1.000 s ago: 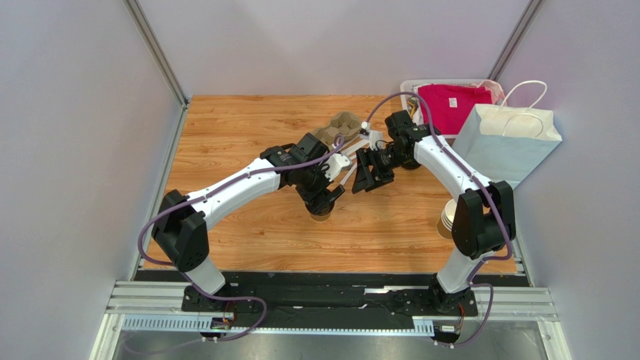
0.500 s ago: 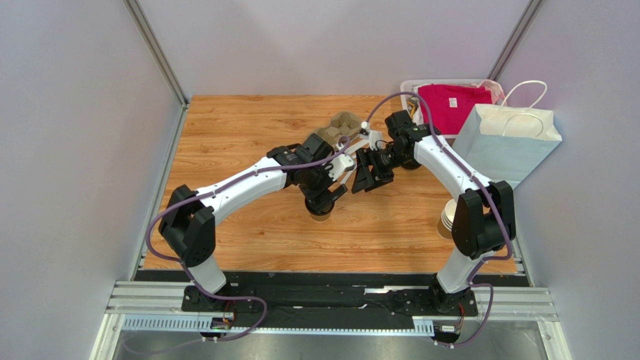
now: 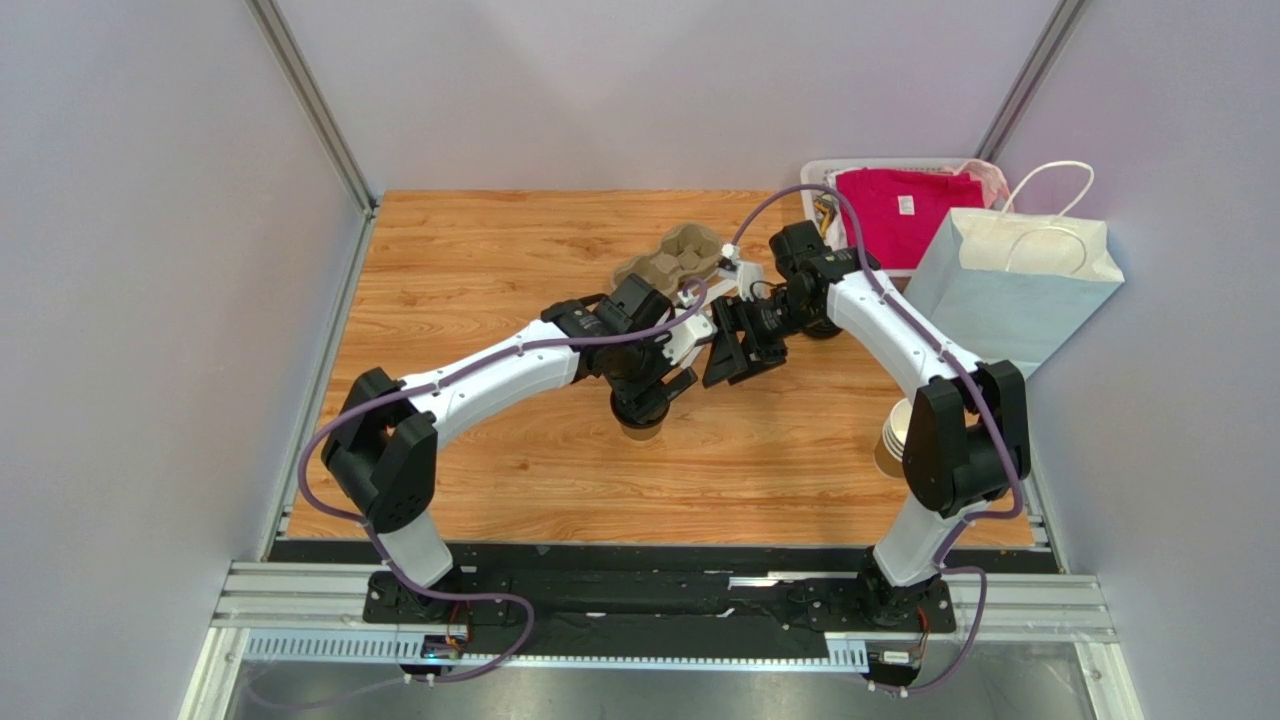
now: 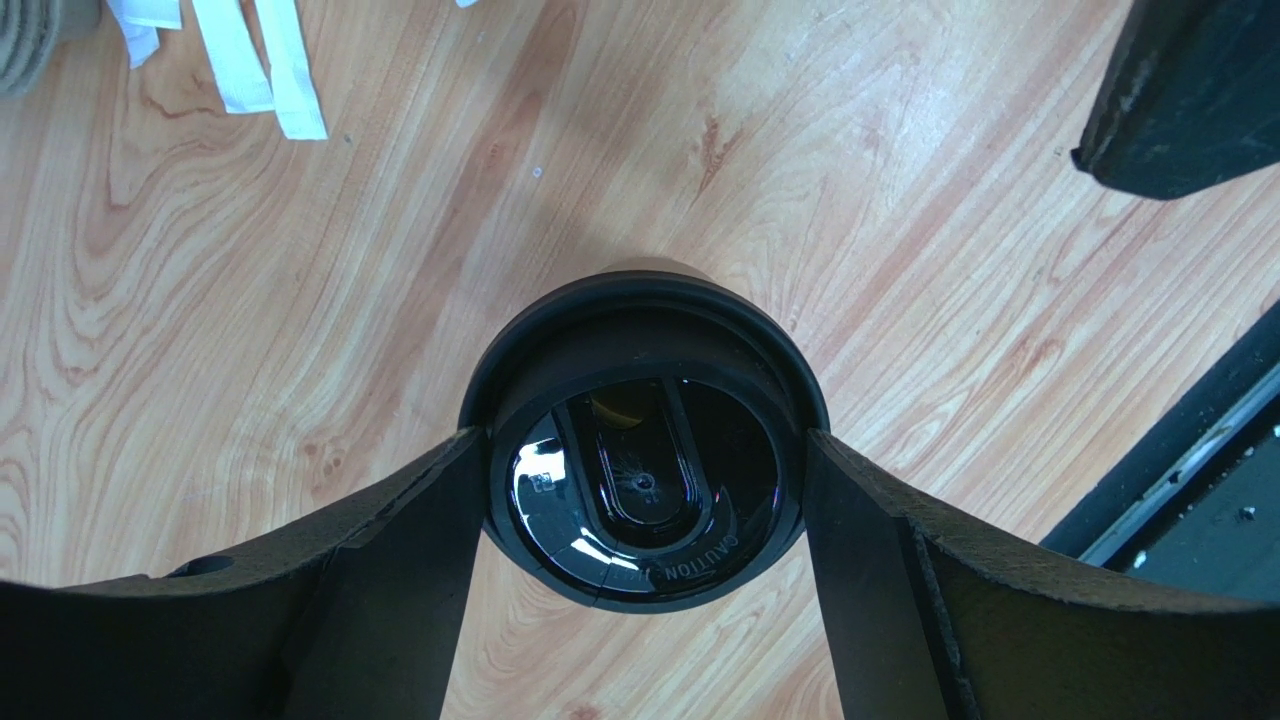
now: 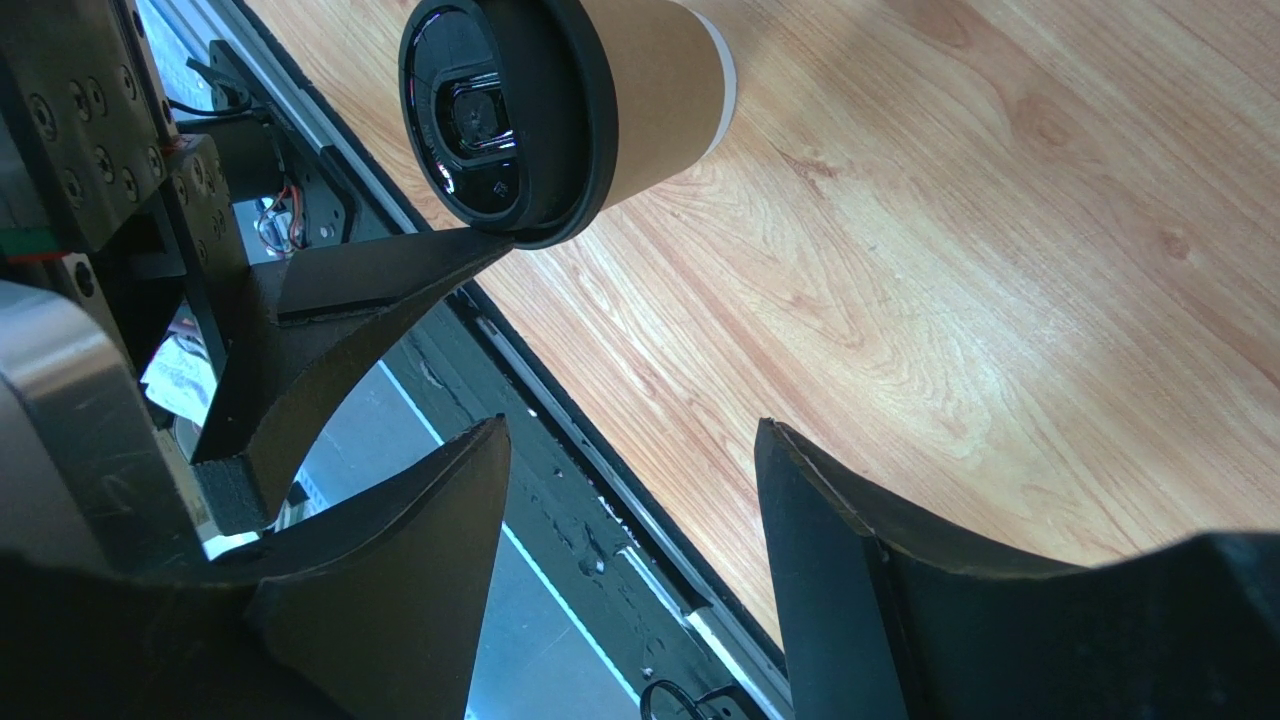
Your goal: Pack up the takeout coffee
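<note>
At the left of the overhead view, the left arm (image 3: pixel 481 368) reaches from its base across the wooden table (image 3: pixel 451 255) toward the middle. Its left gripper (image 3: pixel 649 393) points down at a slant over the takeout coffee (image 4: pixel 643 450), which stands upright on the table near the centre. In the left wrist view the two fingers (image 4: pixel 406 555) are closing on opposite sides of the black lid's rim, so the cup is being grasped at the lid. The brown paper wall of the cup shows in the overhead and right wrist views, below the lid. Just beyond the left gripper, toward the far edge, lies a brown pulp cup carrier (image 3: pixel 679 252); whether it touches either arm cannot be told from above. Immediately to the right of the cup, the right gripper (image 5: pixel 631 443) hangs above the table with its fingers spread and nothing between them; it is released and stands near the cup without touching it. Farther right, at the far corner, a white bin (image 3: pixel 819 168) holds a red cloth (image 3: pixel 902 195). A white paper bag (image 3: pixel 1014 270) with cord handles stands upright just in front of the bin. Nearer the bases, a stack of lidless cups (image 3: pixel 893 438) shows beside the right arm's elbow, partly hidden by it.
</note>
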